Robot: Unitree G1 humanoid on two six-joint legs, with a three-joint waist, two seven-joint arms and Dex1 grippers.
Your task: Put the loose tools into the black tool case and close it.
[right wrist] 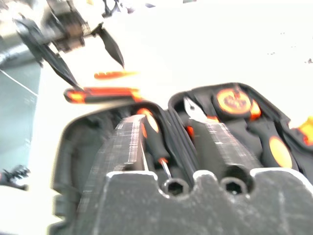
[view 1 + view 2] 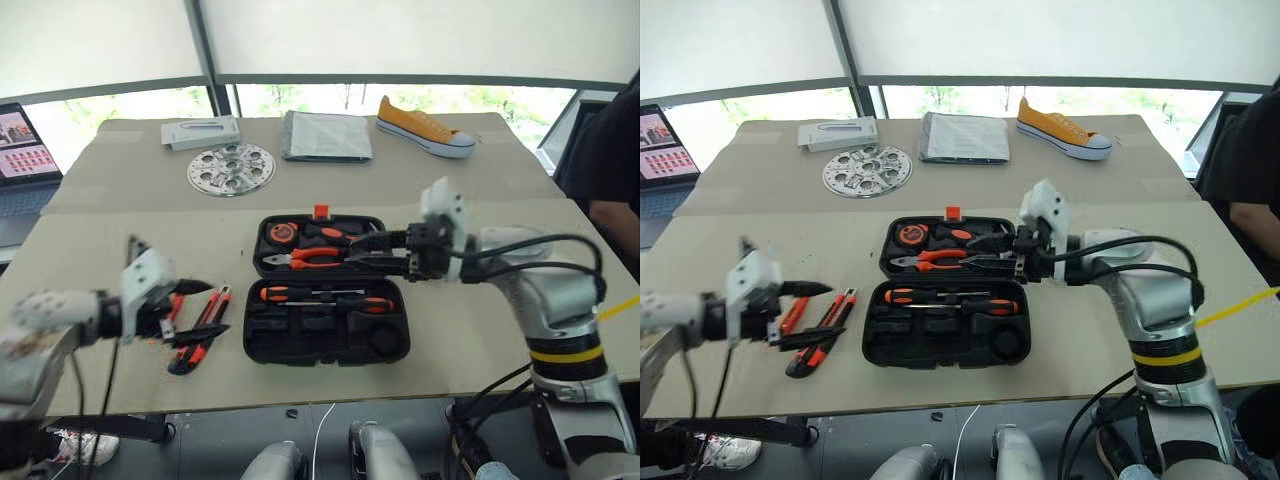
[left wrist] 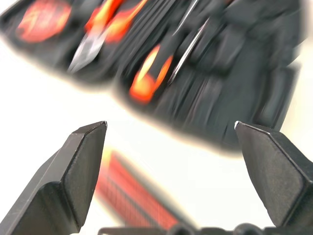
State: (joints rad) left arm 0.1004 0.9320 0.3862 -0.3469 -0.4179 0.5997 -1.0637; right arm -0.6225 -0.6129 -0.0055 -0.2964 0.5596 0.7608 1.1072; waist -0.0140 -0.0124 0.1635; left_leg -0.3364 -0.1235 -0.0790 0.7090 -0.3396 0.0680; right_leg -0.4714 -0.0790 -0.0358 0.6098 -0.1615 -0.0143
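Right gripper (image 2: 368,251) above open black tool case (image 2: 325,330)

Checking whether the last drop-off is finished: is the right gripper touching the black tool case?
Apart. In the right wrist view the right gripper hangs with empty open jaws above the black tool case.

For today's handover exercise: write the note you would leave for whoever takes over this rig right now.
Left tool: open, empty, over the loose tools at the case's left.
Right tool: open, empty, above the open black tool case.
Done: two orange-and-black screwdrivers lie in the case's near half.
Left: utility knife and slim orange screwdriver lie on the table. Put them in, then close the case.
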